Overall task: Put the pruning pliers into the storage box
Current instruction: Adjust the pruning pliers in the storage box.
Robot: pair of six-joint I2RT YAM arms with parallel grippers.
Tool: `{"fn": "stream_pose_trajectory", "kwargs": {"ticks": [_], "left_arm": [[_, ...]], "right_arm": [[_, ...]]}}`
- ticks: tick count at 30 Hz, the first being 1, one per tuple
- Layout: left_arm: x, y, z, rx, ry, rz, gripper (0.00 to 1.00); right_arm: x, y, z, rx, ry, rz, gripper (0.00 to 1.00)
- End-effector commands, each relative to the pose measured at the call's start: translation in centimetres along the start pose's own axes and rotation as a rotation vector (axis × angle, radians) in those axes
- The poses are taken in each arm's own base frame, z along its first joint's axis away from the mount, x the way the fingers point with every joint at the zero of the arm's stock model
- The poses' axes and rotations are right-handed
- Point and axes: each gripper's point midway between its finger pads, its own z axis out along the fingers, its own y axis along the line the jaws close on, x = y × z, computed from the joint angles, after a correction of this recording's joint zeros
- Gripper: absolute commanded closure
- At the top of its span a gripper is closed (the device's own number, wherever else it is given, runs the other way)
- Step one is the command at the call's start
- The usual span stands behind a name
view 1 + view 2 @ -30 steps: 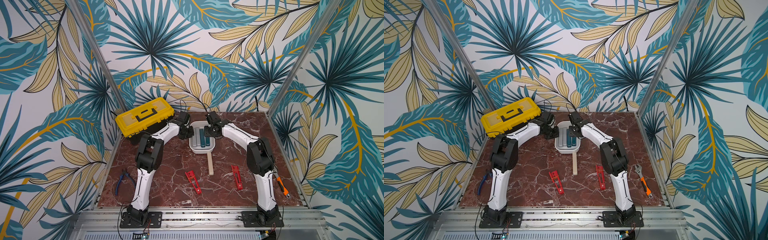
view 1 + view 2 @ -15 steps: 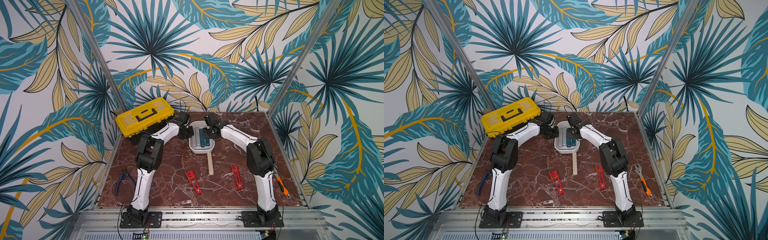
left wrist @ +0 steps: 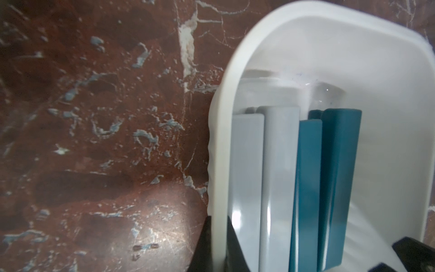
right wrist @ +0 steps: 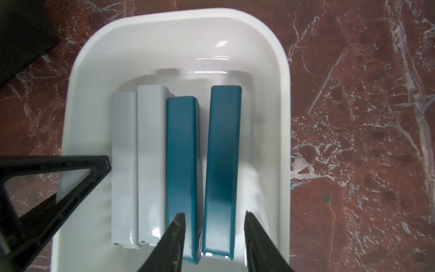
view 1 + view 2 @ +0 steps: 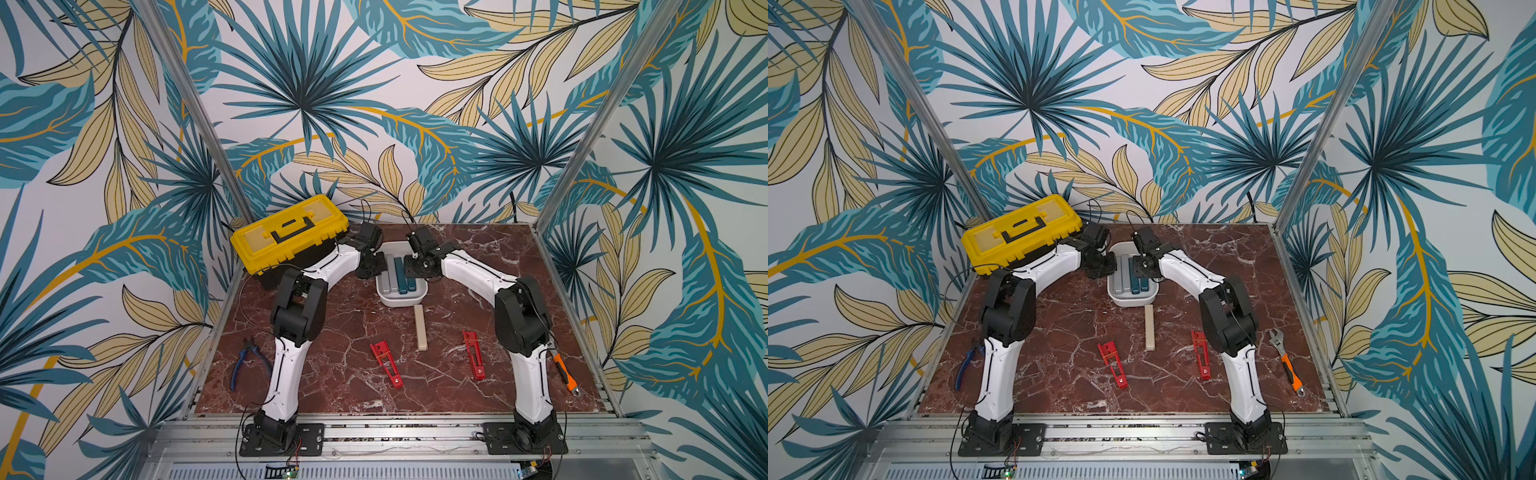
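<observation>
The white storage box [image 5: 401, 302] [image 5: 1132, 301] stands at the back middle of the table. In it lie two grey bars [image 4: 136, 164] and two teal ones [image 4: 181, 164] [image 3: 306, 188], side by side. My left gripper [image 3: 217, 219] is shut on the box's side wall [image 3: 219, 164], one finger inside and one outside. My right gripper [image 4: 214, 213] hangs open over the teal bars, gripping nothing. On the table in front of the box lie a beige bar [image 5: 420, 328] [image 5: 1149, 328] and two red truss-like bars [image 5: 386, 363] [image 5: 473, 354].
A yellow toolbox [image 5: 289, 237] sits at the back left, close behind my left arm. Blue-handled cutters [image 5: 249, 361] lie at the left edge. An orange-handled wrench [image 5: 1287, 361] lies at the right edge.
My right wrist has shifted slightly above the box. The left arm, the box and the bars have stayed where they were.
</observation>
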Motion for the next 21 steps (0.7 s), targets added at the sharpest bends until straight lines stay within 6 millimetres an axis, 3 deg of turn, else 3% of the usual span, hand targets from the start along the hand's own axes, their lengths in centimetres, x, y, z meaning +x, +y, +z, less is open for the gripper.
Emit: {"fn": "stream_pose_trajectory", "kwargs": {"ticks": [1, 9, 14, 21], "left_arm": [[-2.3, -2.2, -2.6, 0.054, -0.079, -0.027, 1.00], [-2.6, -3.0, -2.6, 0.063, -0.090, -0.039, 1.00], [-2.7, -3.0, -2.5, 0.066, -0.096, -0.036, 1.00], [-2.3, -3.1, -2.2, 0.073, -0.079, -0.025, 1.00]], "right_arm": [[-0.4, 1.0, -1.9, -0.032, -0.032, -0.013, 0.56], [0.5, 2.1, -5.9, -0.053, -0.050, -0.047, 0.56], [4.1, 3.4, -9.6, -0.104, -0.084, -0.051, 0.55], [8.8, 5.3, -11.8, -0.111, -0.068, -0.085, 0.54]]}}
